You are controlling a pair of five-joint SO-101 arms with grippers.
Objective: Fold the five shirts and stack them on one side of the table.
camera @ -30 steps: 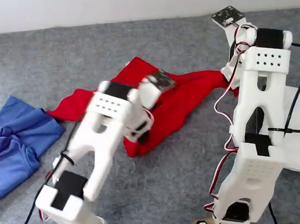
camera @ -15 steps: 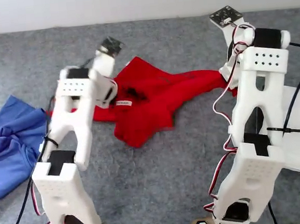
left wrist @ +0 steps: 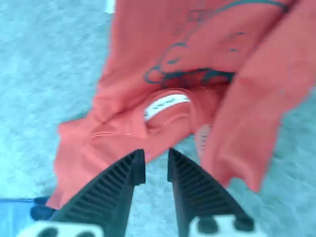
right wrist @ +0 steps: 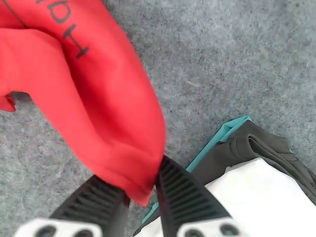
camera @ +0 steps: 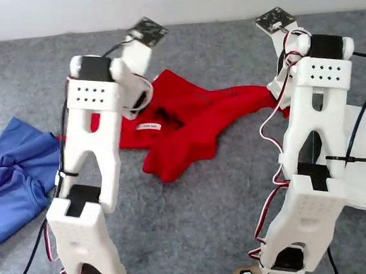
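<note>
red shirt (camera: 188, 127) | right fingers (right wrist: 180, 195) pinch its edge | left fingers (left wrist: 116, 185) narrowly apart, empty, near collar

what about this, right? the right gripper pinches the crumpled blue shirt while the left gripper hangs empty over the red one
No, the right gripper pinches a fold of the red fabric shirt, as the right wrist view shows; the left gripper hangs empty over it.
</note>
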